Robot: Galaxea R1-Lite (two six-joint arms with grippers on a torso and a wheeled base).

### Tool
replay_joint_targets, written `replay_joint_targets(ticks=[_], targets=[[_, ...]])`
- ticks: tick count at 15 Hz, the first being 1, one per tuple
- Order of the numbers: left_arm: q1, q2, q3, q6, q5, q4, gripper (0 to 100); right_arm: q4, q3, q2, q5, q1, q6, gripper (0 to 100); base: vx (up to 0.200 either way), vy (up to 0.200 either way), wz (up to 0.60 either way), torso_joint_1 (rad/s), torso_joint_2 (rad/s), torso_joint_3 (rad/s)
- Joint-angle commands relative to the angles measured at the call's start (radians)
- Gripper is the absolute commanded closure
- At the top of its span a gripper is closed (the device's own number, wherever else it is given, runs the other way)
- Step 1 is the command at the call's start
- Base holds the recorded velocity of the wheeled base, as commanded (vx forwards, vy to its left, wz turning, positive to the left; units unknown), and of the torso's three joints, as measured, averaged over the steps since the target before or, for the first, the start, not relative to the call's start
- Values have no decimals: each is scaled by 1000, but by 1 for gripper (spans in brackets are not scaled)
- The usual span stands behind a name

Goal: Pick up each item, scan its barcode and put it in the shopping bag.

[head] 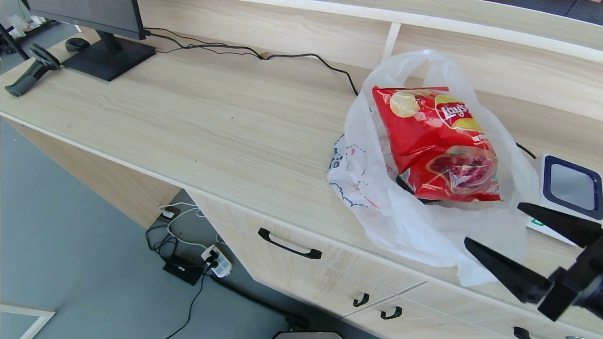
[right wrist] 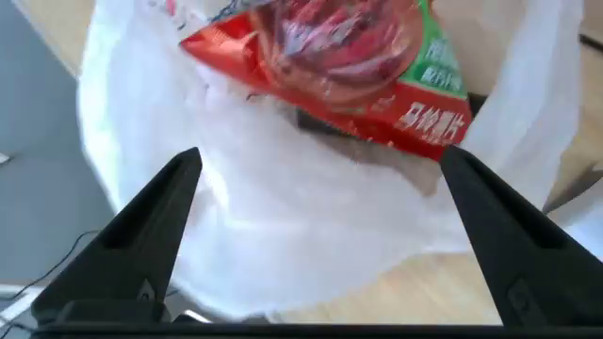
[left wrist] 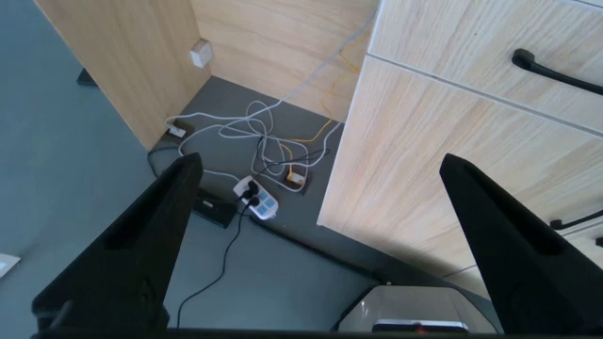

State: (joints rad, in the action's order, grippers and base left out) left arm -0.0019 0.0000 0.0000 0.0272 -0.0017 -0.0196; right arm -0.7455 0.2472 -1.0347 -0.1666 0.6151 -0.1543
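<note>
The chips [head: 438, 141] are lying inside the bag [head: 405, 221], just ahead of the right tool [head: 491, 221], so I'd say the bagging step for this item is wrapping up. The next move is probably calling for a clean pull-back without snagging the thin plastic. That tool is hovering over the desk [head: 212, 127] edge, jaws gaping wide and gripping nothing, with the scanner [head: 572, 186] just beside it. The left tool [left wrist: 320, 160] is hanging low before the drawers [left wrist: 471, 122], likewise wide and empty.

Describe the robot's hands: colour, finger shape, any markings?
Left hand and right hand match: two matte black fingers each, wide at the base, tapering to pointed tips like long wedges. Surfaces look plain, no markings visible. The right one joins a blocky black mount.
</note>
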Motion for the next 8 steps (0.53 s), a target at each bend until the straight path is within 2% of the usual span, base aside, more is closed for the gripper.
replay_joint_targets(ticks=[1,4,5,6,7,8], targets=[[0,0,0,-3,0,-2,0,75,-233,301,29,181,-28,0,0,0,0,0,0,0],[0,2,0,-1,0,-2,0,382,-243,513,78,264,12,0,0,0,0,0,0,0],[0,2,0,-1,0,-2,0,523,-243,610,114,284,35,0,0,0,0,0,0,0],[0,2,0,-3,0,-3,0,712,-238,748,202,290,39,0,0,0,0,0,0,0],[0,0,0,-3,0,-5,0,779,-212,782,219,287,48,0,0,0,0,0,0,0],[0,2,0,-4,0,-5,0,759,-220,782,219,287,61,0,0,0,0,0,0,0]])
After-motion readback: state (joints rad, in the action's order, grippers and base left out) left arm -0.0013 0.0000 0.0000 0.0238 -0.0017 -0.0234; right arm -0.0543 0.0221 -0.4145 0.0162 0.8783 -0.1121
